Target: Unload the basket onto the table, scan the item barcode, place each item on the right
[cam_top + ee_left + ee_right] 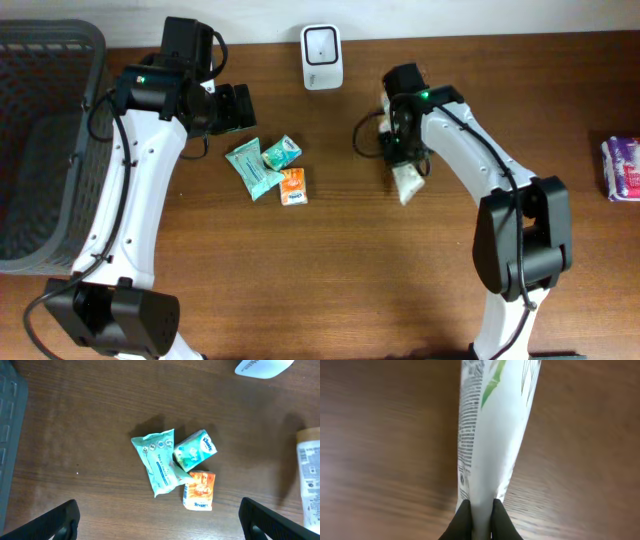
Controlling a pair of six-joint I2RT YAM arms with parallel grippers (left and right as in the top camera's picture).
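Note:
My right gripper (pixel 480 512) is shut on the bottom edge of a white pouch (pixel 492 430) with green marks and small black print. From overhead the pouch (pixel 408 181) hangs low over the table under the right gripper (pixel 402 150), below and to the right of the white scanner (pixel 322 55). My left gripper (pixel 160 522) hovers open over bare wood. Just ahead of it lie a teal wipes pack (pixel 157 462), a small teal Kleenex pack (pixel 195 450) and an orange tissue pack (pixel 199 490). No barcode is clear in any view.
A dark mesh basket (pixel 40 150) fills the table's left side. A purple and white pack (pixel 622 168) lies at the right edge. The scanner (pixel 262 367) and the held pouch (pixel 310 480) show at the left wrist view's top and right edges.

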